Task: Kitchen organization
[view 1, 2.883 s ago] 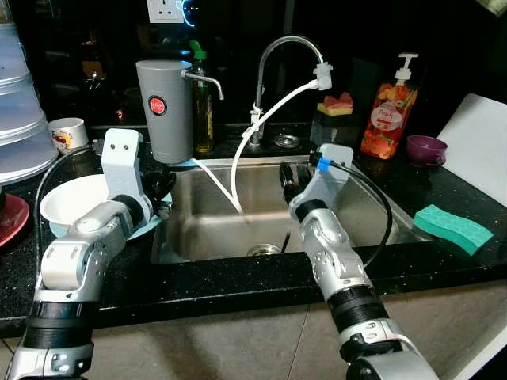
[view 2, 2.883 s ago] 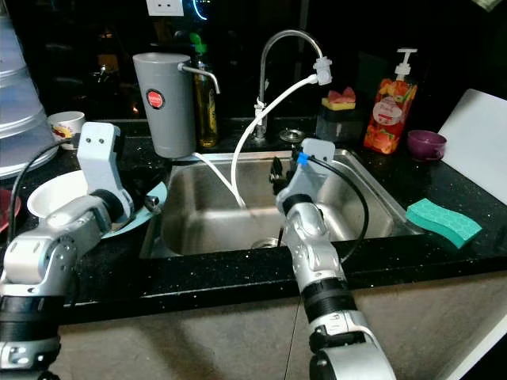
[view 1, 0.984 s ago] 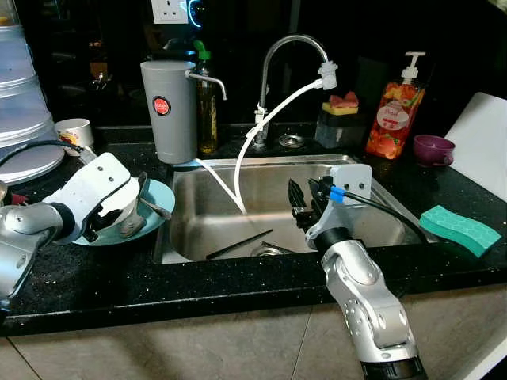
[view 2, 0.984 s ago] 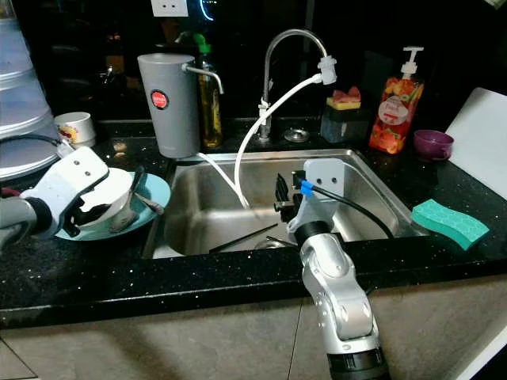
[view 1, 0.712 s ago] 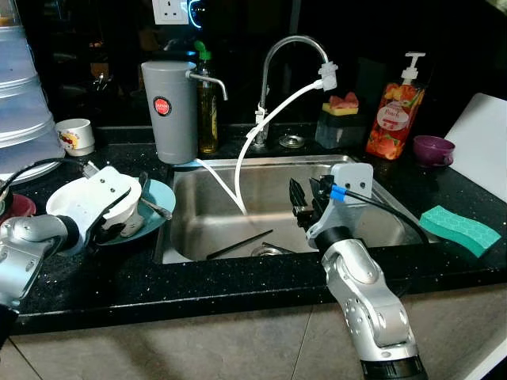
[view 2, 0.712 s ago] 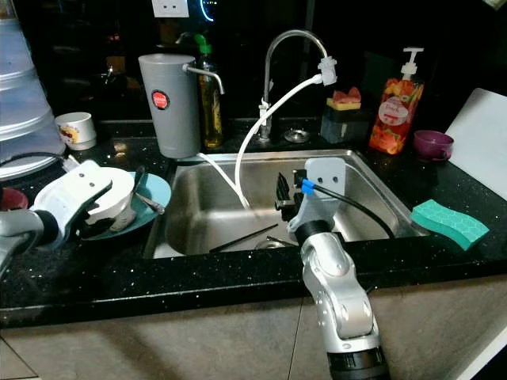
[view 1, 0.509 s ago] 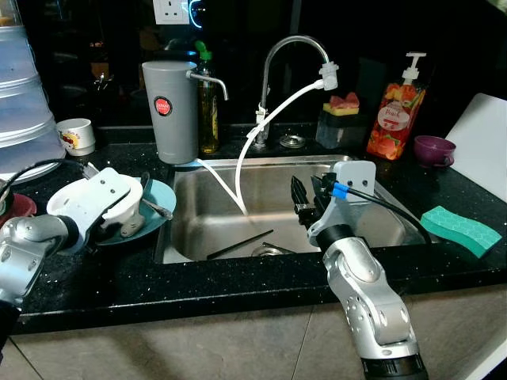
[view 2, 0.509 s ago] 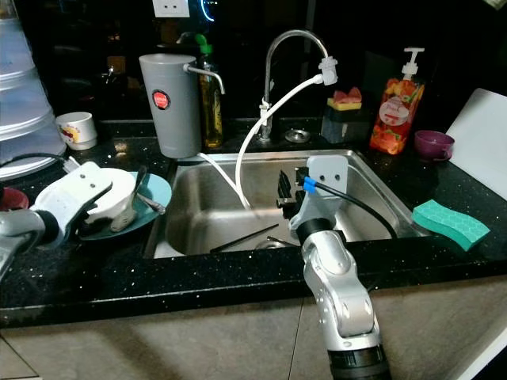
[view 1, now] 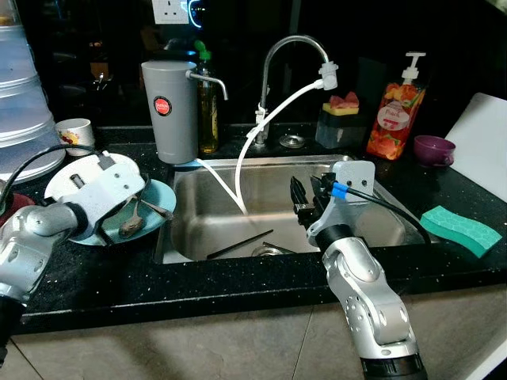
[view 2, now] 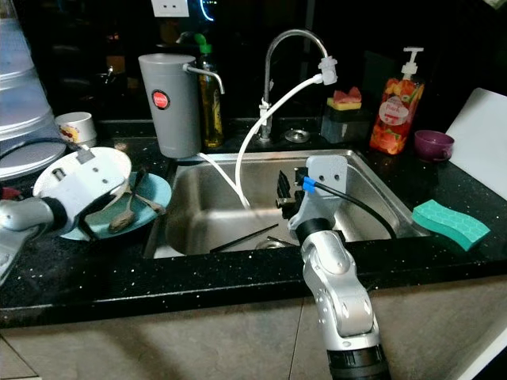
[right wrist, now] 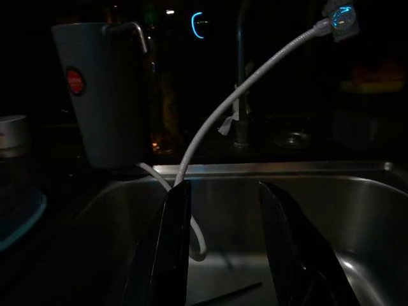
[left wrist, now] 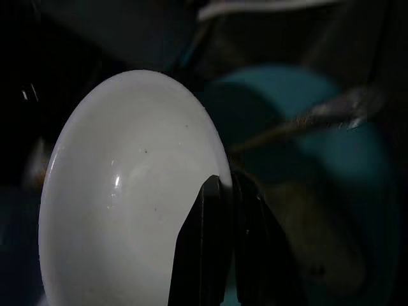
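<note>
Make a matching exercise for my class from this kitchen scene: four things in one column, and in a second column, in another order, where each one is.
Things:
1. white bowl
2. spoon
3. green sponge
4. chopstick

Places:
A. on the counter right of the sink
B. on the sink floor
C. on the teal plate
D. pinched at its rim by the left gripper

Pairs: 1-D, 2-C, 3-A, 4-B

Black speckled counter (view 1: 238,289) bears teal plate (view 1: 162,198); green sponge (view 1: 459,228); purple cup (view 1: 433,149).
</note>
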You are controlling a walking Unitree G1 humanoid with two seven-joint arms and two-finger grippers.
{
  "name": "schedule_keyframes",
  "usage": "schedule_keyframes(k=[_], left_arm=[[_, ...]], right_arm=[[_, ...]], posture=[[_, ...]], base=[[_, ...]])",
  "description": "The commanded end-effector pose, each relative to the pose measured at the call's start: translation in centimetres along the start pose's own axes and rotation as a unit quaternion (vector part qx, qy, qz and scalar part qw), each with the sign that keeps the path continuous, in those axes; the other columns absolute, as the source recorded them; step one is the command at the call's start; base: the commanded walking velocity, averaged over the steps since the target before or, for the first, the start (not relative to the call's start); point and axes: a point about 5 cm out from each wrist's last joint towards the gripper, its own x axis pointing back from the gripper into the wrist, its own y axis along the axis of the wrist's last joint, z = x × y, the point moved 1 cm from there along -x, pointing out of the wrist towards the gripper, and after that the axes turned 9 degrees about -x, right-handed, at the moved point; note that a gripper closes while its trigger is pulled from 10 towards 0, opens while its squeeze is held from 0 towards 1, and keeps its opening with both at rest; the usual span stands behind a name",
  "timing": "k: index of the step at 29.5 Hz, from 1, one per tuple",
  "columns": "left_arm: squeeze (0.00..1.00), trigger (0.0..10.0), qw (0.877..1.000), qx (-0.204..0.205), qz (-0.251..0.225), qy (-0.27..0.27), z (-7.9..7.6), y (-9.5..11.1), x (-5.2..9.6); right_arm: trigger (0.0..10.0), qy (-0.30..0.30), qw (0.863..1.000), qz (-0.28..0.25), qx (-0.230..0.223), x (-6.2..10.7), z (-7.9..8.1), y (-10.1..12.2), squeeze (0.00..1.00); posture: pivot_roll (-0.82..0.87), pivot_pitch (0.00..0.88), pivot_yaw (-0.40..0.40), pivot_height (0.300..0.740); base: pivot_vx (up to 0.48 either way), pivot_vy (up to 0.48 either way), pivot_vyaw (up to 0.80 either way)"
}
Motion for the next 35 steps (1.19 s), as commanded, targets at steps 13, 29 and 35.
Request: schedule_keyframes(k=[13, 29, 35], left_arm=[[0.00, 10.0, 0.962, -0.204, -0.184, -0.002, -3.6, 7.2, -0.8], [0.00, 10.0, 0.907, -0.256, -0.333, 0.011, -5.8, 12.8, -0.9], [0.00, 10.0, 0.902, -0.263, -0.342, 0.009, -6.3, 12.9, -0.8]], right_arm=[[10.0, 0.154, 0.969, 0.004, -0.195, -0.4, 4.6, 2.8, 0.00], [10.0, 0.146, 0.955, 0.109, -0.232, -0.7, 5.8, 0.1, 0.00], [10.0, 0.123, 0.959, 0.117, -0.227, -1.0, 5.0, -0.1, 0.00]], posture=[[0.09, 0.059, -0.036, 0.740], [0.08, 0.055, -0.040, 0.740], [0.08, 0.055, -0.040, 0.740]], base=[[0.000, 0.000, 0.00], [0.000, 0.000, 0.00], [0.000, 0.000, 0.00]])
